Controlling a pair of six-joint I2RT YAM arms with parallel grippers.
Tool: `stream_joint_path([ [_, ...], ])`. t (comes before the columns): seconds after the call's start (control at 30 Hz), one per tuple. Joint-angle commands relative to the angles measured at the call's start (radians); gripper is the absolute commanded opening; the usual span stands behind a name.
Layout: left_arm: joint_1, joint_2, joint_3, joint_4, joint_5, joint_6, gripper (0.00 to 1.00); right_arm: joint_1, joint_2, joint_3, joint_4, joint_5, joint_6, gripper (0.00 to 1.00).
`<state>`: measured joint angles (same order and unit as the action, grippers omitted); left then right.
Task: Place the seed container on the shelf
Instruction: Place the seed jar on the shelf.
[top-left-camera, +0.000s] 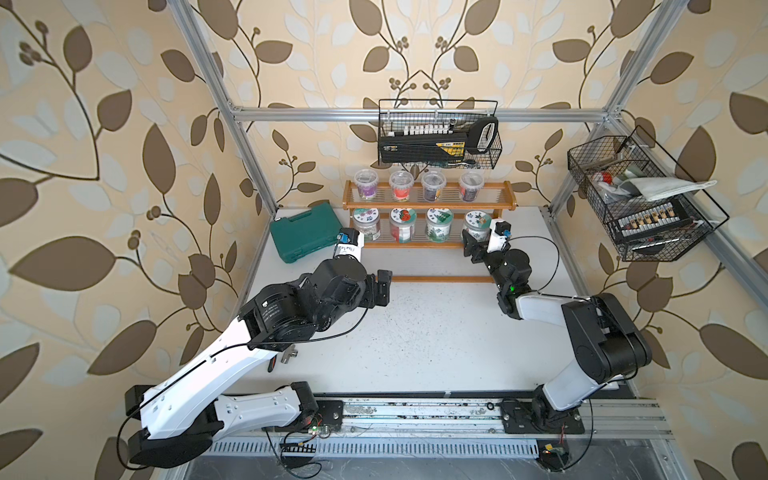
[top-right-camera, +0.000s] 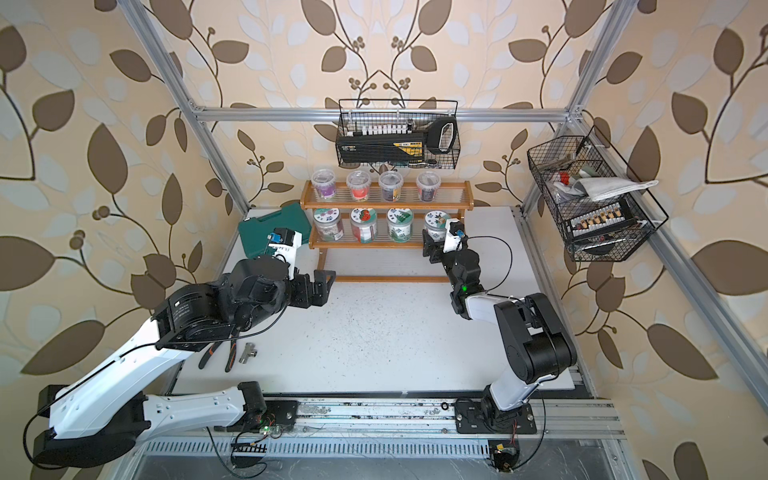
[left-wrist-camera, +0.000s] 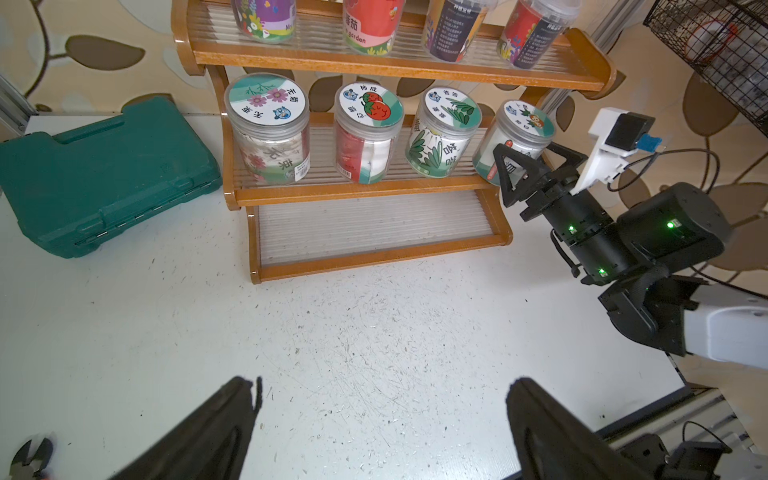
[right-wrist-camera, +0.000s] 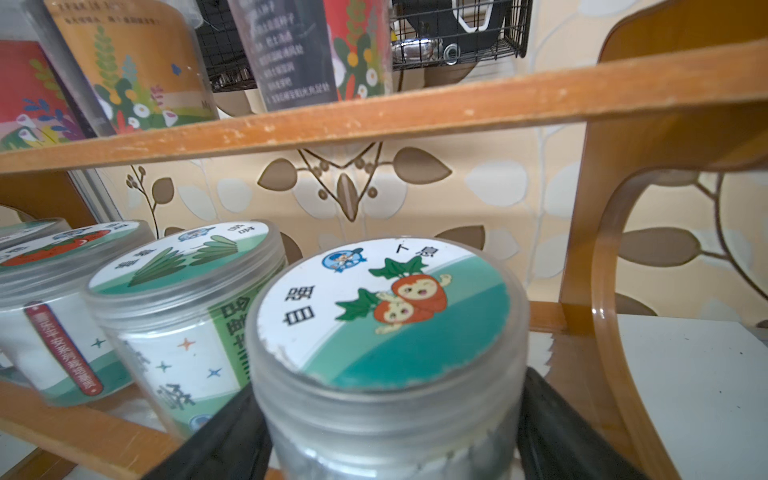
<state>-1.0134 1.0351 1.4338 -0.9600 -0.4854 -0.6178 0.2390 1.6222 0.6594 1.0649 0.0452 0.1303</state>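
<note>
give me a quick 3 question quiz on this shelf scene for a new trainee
1. Multiple choice: at which tier of the shelf is the radish-lid seed container? A top, B middle, C bottom.
2. True or false: the left gripper is closed on a jar.
3. Count: how many jars stand on the top tier?

Key: 1 B. 2 False: its jaws stand wide open above the table, with nothing between them. 3 Four.
</note>
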Motion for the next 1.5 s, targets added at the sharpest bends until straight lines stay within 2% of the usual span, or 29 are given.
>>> stream_joint_path([
  [0.0,0.009,-0.003,-0.008,0.022,0.021,0.019,0.98,-0.004,-0.049,-0.023,0.004,0.012,0.002,0.83],
  [0.27,0.009,-0.02,-0.015,0.017,0.023,0.013,0.98,-0.004,-0.059,-0.023,-0.017,0.009,0.0,0.76],
  [0.83,0.012,-0.024,-0.021,0.014,0.001,0.022,0.98,-0.003,0.103,0.125,-0.034,0.001,-0.032,0.76],
  [0.97,0.014,-0.027,-0.026,0.014,0.004,0.02,0.98,-0.004,0.11,0.132,-0.045,0.002,-0.03,0.81],
  [1.17,0.015,-0.036,-0.036,0.02,0.007,0.014,0.98,-0.004,0.099,0.119,-0.051,0.013,-0.026,0.99],
  [1.47,0.015,-0.043,-0.044,0.019,0.013,0.007,0.98,-0.004,0.03,0.071,-0.073,0.031,-0.024,0.99],
])
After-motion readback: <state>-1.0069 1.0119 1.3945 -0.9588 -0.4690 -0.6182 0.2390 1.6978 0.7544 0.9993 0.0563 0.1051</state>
